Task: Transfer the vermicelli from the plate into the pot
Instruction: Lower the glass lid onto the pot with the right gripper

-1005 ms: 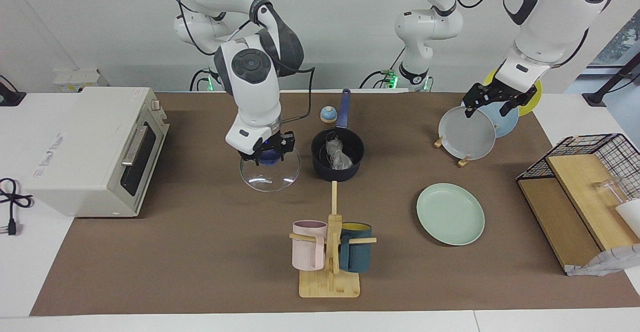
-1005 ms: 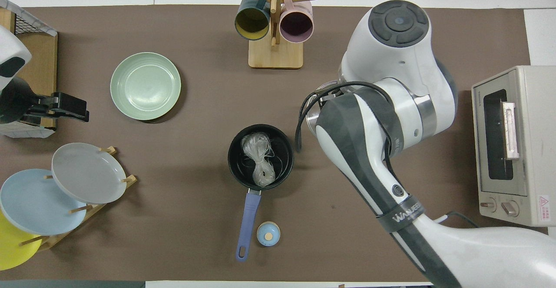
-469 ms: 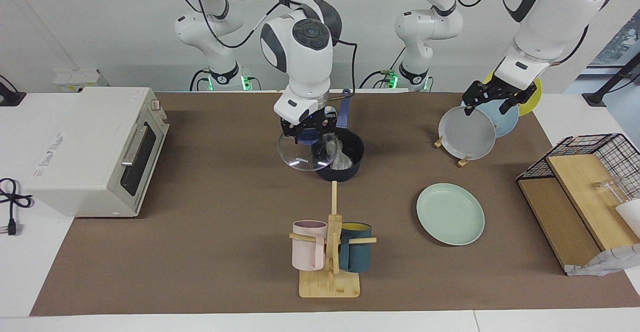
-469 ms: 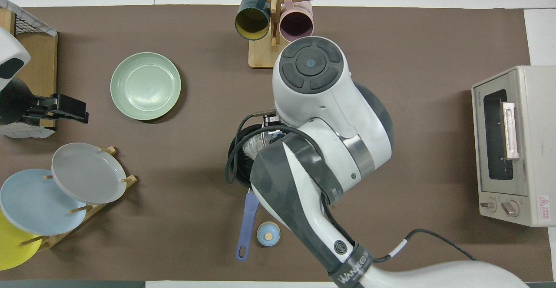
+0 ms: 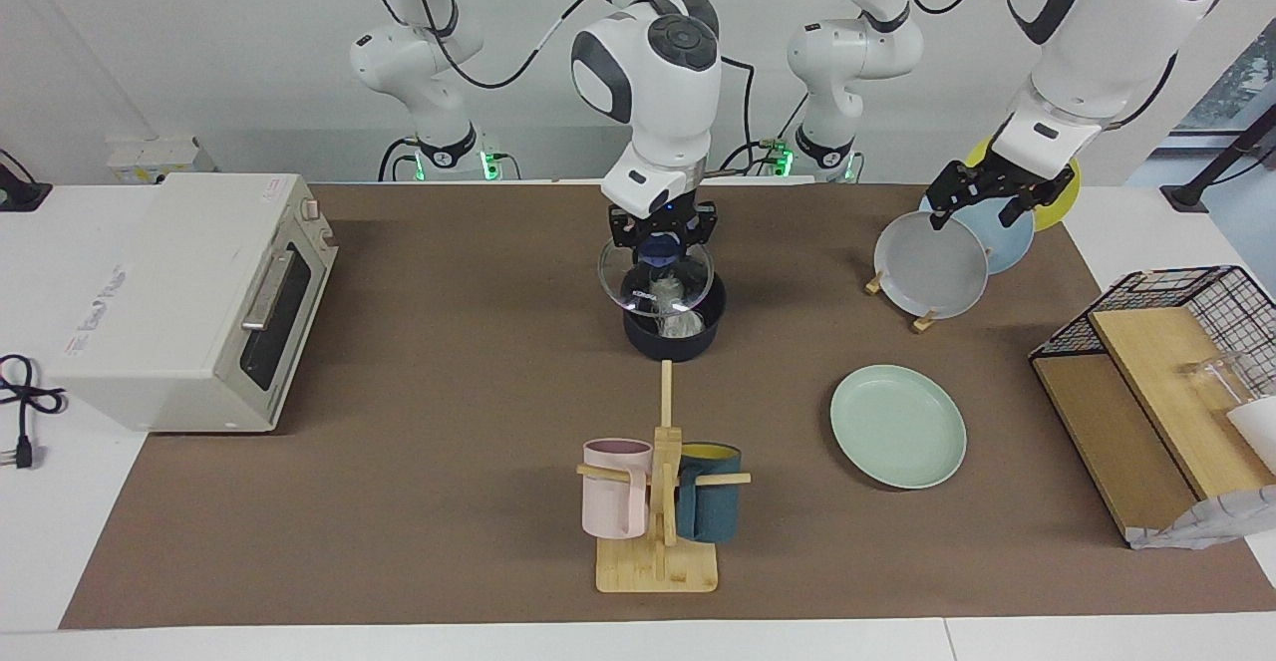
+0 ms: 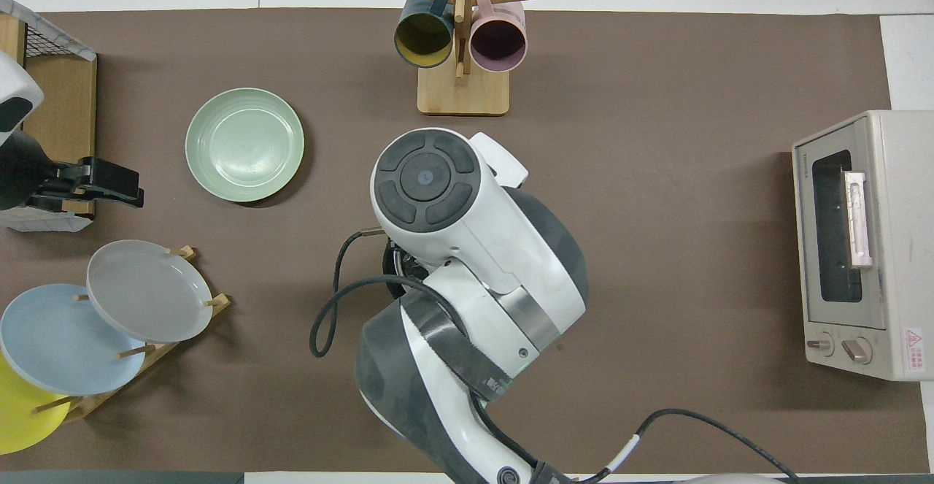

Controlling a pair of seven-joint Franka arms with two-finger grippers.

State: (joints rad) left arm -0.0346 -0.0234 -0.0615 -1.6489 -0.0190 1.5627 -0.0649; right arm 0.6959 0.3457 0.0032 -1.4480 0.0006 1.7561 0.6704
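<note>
Since a second ago the right gripper [image 5: 660, 235] has carried the round clear glass lid [image 5: 655, 277] from beside the toaster oven [image 5: 189, 297] to directly over the dark pot [image 5: 674, 334], clamped on its blue knob. Whitish vermicelli [image 5: 670, 304] sits inside the pot. The smooth mint-green plate [image 5: 898, 426] lies bare. The left gripper [image 5: 979, 202] waits, fingers spread, over the plate rack.

Bare mint-green plate [image 6: 244, 144] near the mug rack [image 6: 461, 39]; right arm [image 6: 467, 279] over the pot [image 6: 391, 279].
</note>
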